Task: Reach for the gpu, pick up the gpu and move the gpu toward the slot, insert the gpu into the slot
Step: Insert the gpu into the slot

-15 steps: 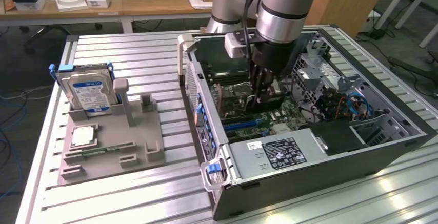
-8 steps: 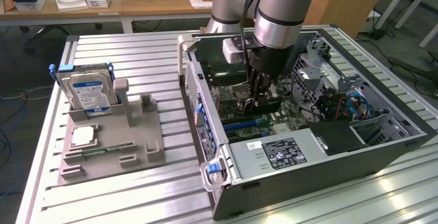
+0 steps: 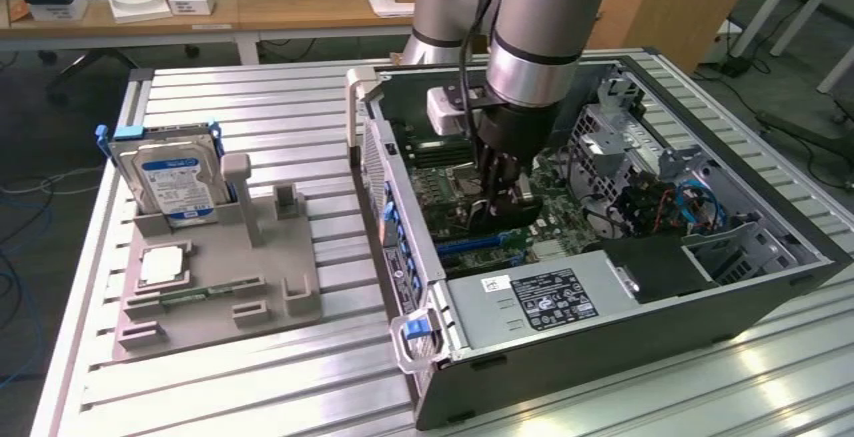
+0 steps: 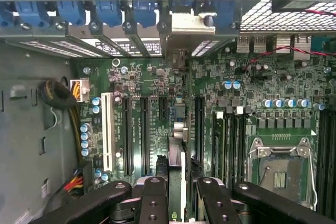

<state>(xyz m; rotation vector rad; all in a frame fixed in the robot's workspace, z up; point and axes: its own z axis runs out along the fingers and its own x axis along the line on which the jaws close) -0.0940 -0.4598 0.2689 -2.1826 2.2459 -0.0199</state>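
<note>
**Card held edge-on over the motherboard, inside the open case**

Fingers (image 4: 157, 198) sit closest to you in the wrist view, black and linked, pressed in from both sides on the gpu (image 4: 177, 182). So the gripper (image 4: 177, 203) is pinching the card, not spread wide and not fully pressed together. You see the gpu edge-on as a thin upright sliver between the fingers, its long axis running away from the gripper toward the pale metal bracket (image 4: 185, 24) at the case's rear wall. Its lower edge hangs over the motherboard (image 4: 157, 82), among the dark expansion slots (image 4: 143, 135); whether it is touching or seated in one you cannot tell.

Beyond the card, the board carries a white slot (image 4: 108, 129), small blue capacitors and, off to one side, the bare CPU socket (image 4: 281, 169). Farther still is the row of blue slot clips (image 4: 107, 11) along the back wall.

In the exterior view, the arm (image 3: 541, 17) reaches straight down into the open computer case (image 3: 787, 247), which lies on its side on the ribbed metal table (image 3: 240, 397). Inside the case you also see the power supply (image 3: 547, 297) at the near end, with wiring further in. To the exterior view's left, well apart from the case, a grey holder (image 3: 267, 277) carries the blue-labelled hard drive (image 3: 171, 182) standing upright in its rack and a narrow green memory stick (image 3: 214, 290) lying flat.
</note>
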